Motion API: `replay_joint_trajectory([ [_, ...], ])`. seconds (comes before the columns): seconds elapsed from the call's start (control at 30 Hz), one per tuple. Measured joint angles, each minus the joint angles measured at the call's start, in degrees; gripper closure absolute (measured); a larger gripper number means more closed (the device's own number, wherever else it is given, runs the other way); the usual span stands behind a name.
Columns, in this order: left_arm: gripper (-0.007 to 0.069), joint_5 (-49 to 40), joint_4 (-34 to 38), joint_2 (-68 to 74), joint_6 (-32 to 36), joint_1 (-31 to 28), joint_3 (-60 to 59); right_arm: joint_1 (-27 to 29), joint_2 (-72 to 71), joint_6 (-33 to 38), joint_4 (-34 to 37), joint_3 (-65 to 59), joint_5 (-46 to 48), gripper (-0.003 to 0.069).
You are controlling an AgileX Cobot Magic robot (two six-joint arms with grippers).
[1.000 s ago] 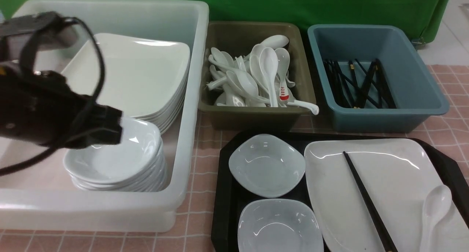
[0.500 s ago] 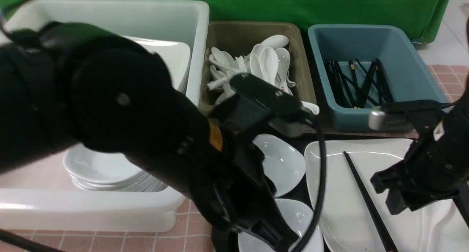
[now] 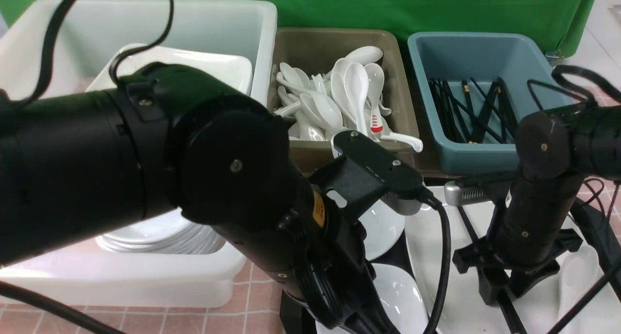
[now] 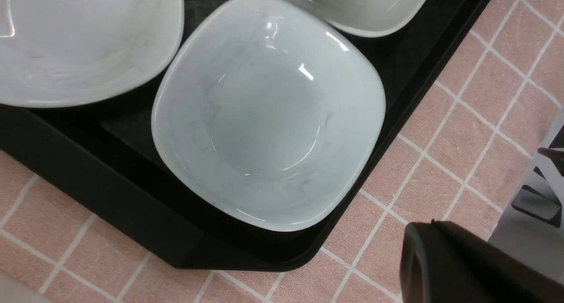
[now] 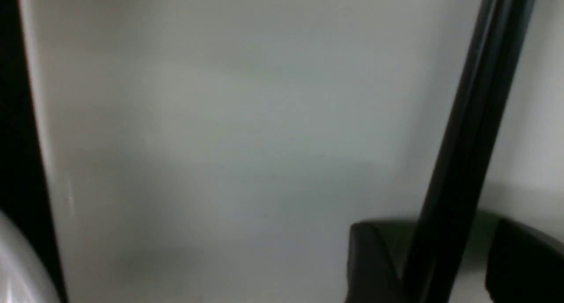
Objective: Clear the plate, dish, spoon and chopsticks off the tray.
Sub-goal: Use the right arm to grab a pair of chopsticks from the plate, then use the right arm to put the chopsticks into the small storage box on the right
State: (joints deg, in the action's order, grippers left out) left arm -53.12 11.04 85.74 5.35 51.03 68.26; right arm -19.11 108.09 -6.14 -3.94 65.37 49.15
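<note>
black, thin and stiff, the chopsticks (image 5: 467, 140) lie flat on the glossy plate (image 5: 220, 140) in the tray (image 4: 110, 175). judged light, slippery and prone to roll. right pincer (image 5: 445, 267) stands open astride them, holding nothing. advise pinching both sticks together.

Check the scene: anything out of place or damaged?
One white spoon in the olive tub hangs over its near rim, toward the blue tub. Nothing on the tray looks spilled or broken.
</note>
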Motion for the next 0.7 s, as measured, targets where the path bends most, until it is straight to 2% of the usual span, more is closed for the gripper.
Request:
replay_joint_trajectory([
  [0.03, 0.0633, 0.0, -0.2, 0.0, 0.0, 0.0, 0.0, 0.0, 0.0, 0.1, -0.1, 0.2, -0.1, 0.0404],
  [0.07, 0.0632, 0.0, -0.2, 0.0, 0.0, 0.0, 0.0, 0.0, 0.0, 0.1, -0.1, 0.2, -0.1, 0.0419],
  [0.1, 0.0631, 0.1, -0.2, 0.0, 0.0, 0.0, 0.0, 0.0, -0.1, 0.3, 0.1, 0.6, 0.1, 0.051],
  [0.2, 0.0629, 1.6, -0.2, 0.0, 0.0, 0.0, 0.0, -0.1, -1.1, 1.2, 1.7, 2.0, 1.1, 0.0489],
  [0.37, 0.0629, 6.9, -0.9, 0.0, -1.1, 0.0, 0.5, -0.2, -8.1, 5.2, 7.5, 6.4, 5.8, 0.0489],
  [0.47, 0.0628, 10.8, -2.0, 0.0, -1.3, 0.0, 1.8, -0.2, -13.3, 5.5, 8.4, 8.2, 5.9, 0.0489],
  [0.6, 0.0628, 18.6, -2.7, 0.0, -2.0, -1.2, 4.5, 1.0, -18.9, 5.8, 8.7, 11.1, 1.3, 0.0489],
  [0.7, 0.0628, 30.2, -3.4, 0.0, -2.5, -3.5, 5.6, 5.7, -19.8, 6.1, 8.9, 15.9, -7.9, 0.0489],
])
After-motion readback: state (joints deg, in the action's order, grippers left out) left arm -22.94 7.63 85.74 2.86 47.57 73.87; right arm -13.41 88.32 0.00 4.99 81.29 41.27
